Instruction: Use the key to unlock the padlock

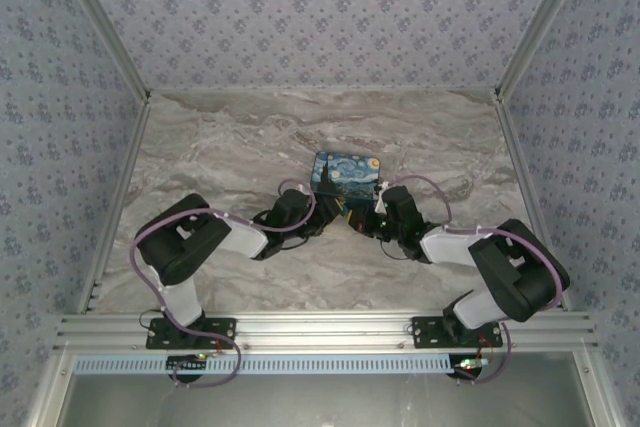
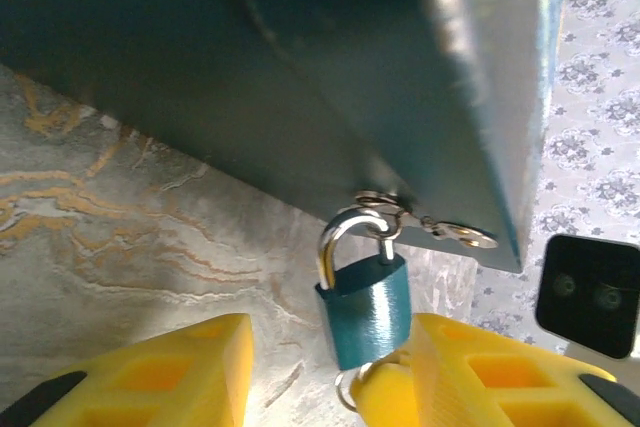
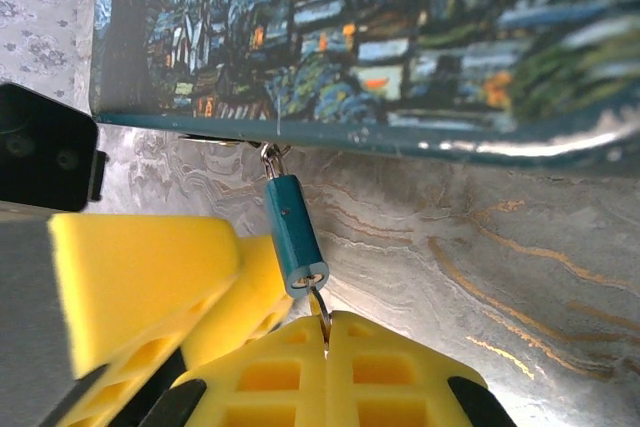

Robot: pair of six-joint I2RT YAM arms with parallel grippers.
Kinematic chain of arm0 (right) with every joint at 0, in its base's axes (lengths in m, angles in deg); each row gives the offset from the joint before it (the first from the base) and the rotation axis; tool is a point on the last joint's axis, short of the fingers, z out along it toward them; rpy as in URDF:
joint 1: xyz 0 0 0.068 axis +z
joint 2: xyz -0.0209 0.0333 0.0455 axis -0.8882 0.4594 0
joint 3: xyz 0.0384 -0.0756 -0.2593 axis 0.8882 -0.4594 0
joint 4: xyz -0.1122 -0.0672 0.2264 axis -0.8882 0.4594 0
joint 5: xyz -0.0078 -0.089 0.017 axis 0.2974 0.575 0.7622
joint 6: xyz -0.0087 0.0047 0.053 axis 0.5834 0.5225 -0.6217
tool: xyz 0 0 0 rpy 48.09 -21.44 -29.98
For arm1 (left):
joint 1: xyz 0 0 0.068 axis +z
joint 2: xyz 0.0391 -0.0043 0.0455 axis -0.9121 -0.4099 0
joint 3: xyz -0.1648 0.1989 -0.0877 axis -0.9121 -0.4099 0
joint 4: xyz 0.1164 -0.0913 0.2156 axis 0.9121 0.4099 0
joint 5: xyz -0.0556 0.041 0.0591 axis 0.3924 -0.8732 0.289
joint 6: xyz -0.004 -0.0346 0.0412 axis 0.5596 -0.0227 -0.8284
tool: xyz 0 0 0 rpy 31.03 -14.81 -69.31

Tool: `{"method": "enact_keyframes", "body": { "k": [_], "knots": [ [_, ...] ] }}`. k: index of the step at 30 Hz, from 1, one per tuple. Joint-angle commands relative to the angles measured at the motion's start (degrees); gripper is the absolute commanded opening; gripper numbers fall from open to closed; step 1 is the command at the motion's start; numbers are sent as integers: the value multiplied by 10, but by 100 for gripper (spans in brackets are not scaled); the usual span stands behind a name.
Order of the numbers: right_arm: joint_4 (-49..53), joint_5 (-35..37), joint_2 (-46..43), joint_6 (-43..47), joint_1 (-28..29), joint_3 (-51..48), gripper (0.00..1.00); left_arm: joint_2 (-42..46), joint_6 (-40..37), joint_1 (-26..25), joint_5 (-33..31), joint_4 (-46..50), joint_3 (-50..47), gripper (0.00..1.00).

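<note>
Yellow fingers of my right gripper (image 3: 327,319) were pinched together on the key (image 3: 320,304). Above them the painted box (image 3: 400,37) sat on the marble table (image 3: 480,247). My left gripper (image 2: 330,347) stood parted around the blue padlock (image 2: 365,307), one finger touching it and the other apart. The padlock hung from the box's front edge with the key at its keyhole. I judged the risk to be turning too soon: unclamped, the padlock could swing and the key slip or bend.
</note>
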Motion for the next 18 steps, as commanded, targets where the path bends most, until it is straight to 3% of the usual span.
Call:
{"method": "enact_keyframes", "body": {
  "k": [1, 11, 18],
  "knots": [
    [-22, -6, 6, -23, 4, 1, 0, -15, 13, -6, 9, -37, 21, 44],
    [-15, 2, 6, -28, 14, 5, 0, -47, 36, -6, 19, -71, 35, 39],
    [-12, 7, 6, -32, 17, 6, 0, -47, 41, -7, 10, -75, 31, 27]
  ]
}}
